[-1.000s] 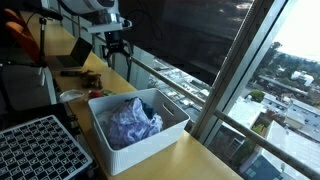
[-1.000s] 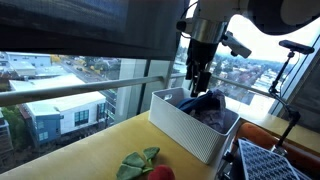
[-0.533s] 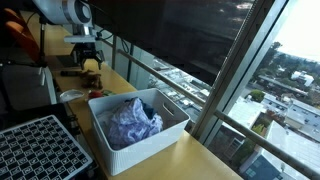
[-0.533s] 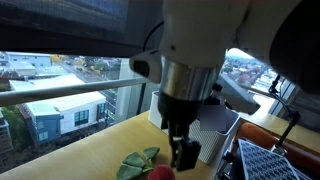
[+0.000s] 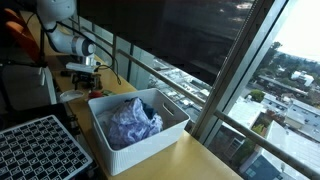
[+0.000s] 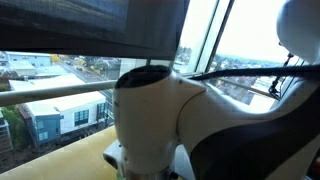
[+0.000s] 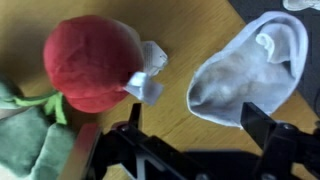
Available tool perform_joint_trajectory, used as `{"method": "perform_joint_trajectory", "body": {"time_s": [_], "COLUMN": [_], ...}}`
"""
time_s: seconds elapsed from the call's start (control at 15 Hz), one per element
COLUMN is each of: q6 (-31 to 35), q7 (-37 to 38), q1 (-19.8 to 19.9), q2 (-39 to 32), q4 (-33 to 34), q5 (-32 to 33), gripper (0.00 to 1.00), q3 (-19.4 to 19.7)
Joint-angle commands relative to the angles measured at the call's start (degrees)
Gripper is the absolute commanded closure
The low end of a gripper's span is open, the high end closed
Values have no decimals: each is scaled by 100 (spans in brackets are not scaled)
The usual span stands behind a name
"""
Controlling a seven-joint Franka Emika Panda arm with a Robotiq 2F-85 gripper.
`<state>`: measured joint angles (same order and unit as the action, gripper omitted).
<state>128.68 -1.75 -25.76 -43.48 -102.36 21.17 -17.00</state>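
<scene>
My hand point(image 7: 196, 130) hangs released, both fingers spread wide over the bare wooden counter point(image 7: 190, 35). The gap ahead lies open between a fuzzy, round red plush ball point(image 7: 88, 62) at upper left and a smooth pale hollow piece point(image 7: 245, 75) at upper right. The ball's white tag point(image 7: 148, 78) is too blurred to read.

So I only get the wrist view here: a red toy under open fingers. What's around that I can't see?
Observer: A white bin stands on the same table, apart from the fingers.
Operator: Anything in it?
Observer: Yes, crumpled bluish cloth.
Operator: What else is there?
Observer: A black grid tray beside the bin.
</scene>
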Motion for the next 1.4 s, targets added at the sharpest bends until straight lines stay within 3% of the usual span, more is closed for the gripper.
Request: {"method": "perform_joint_trajectory", "body": {"time_s": [0.0,0.27,0.33,0.47,1.07,1.33], "q6": [-21,-125,-122,-122,40,-26], "q7": [-267,-283,-274,-279,-310,-375], "q1": [-147,-263,-274,-290,-130,-77], "q2": [-642,-876,-867,-854,-720,-564], "q4": [622,915,928,970,777,764], "q5": [-384,-455,-450,-432,-430,-404], "gripper": [0,0,25,34,100,99], "q3": [-34,-14,0,24,114,135]}}
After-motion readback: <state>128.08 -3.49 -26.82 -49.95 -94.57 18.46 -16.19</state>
